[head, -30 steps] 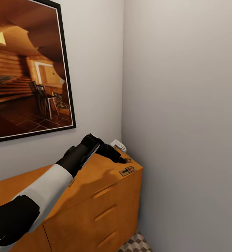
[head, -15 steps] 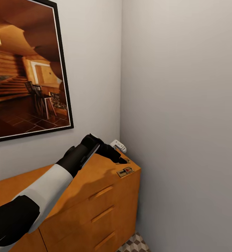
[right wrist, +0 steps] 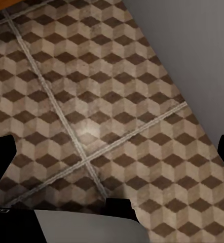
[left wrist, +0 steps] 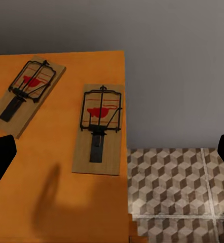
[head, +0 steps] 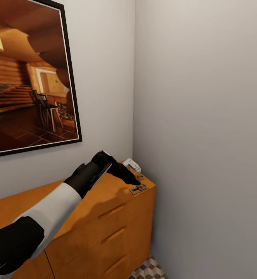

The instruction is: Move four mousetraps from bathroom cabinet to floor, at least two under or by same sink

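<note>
Your left gripper [head: 135, 180] was positioned over the far right corner of the cabinet [head: 105, 201], with its fingers spread wide and nothing between them; in the left wrist view the two dark fingertips [left wrist: 1, 157] stood at opposite edges of the frame, well apart. Directly below and ahead of that gripper lay one mousetrap [left wrist: 99, 129], flat on the cabinet top, its long side just beside the cabinet's front edge. You had a second mousetrap [left wrist: 27, 96] lying flat further along the top, set at a slant and apart from the first. In the head view, the nearer mousetrap [head: 138, 189] sat just in front of the fingertips, and a small white object [head: 132, 164] rested behind the gripper near the wall corner. Beyond the cabinet's front edge, the bathroom floor [left wrist: 178, 192] showed below the gripper. A framed picture [head: 27, 77] hung on the wall above your left arm. Your right gripper [right wrist: 112, 152] was also spread, its fingertips [right wrist: 0, 162] well apart and holding nothing, and it faced the bathroom floor [right wrist: 91, 101] beside a grey wall.
</note>
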Robot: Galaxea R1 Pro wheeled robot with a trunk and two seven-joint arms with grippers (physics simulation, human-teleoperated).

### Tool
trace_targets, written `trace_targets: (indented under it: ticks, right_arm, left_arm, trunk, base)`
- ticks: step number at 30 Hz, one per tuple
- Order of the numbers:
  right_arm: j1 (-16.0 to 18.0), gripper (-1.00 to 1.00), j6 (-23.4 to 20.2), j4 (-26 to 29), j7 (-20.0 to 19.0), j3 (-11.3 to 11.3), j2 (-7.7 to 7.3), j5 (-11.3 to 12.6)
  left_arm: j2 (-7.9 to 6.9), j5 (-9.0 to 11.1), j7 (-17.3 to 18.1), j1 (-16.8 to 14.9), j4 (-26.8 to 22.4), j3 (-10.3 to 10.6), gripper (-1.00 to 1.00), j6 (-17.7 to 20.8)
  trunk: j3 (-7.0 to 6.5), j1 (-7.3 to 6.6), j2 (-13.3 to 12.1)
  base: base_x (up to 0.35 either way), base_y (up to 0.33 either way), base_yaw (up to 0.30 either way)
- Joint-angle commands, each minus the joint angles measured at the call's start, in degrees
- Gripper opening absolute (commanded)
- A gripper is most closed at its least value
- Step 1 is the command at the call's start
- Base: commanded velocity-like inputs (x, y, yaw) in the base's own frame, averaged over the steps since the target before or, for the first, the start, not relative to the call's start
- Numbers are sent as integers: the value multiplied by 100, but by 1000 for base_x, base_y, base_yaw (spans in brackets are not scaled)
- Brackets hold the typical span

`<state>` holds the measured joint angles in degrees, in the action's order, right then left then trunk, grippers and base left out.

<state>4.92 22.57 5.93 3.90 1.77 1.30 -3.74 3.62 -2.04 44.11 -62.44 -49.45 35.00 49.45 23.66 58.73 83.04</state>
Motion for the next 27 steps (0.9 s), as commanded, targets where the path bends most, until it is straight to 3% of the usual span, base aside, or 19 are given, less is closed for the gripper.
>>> trace_targets:
  ticks: [1, 27]
  right_arm:
    - [5, 100, 11, -4, 41, 16, 1, -39]
    - [5, 100, 11, -10, 41, 17, 1, -39]
  left_arm:
    - [2, -22, 28, -5, 12, 4, 100, 27]
    - [68, -24, 34, -5, 184, 26, 100, 6]
  trunk:
    - [7, 0, 4]
    - [7, 0, 4]
  base:
    - [-5, 0, 0]
    - [0, 0, 0]
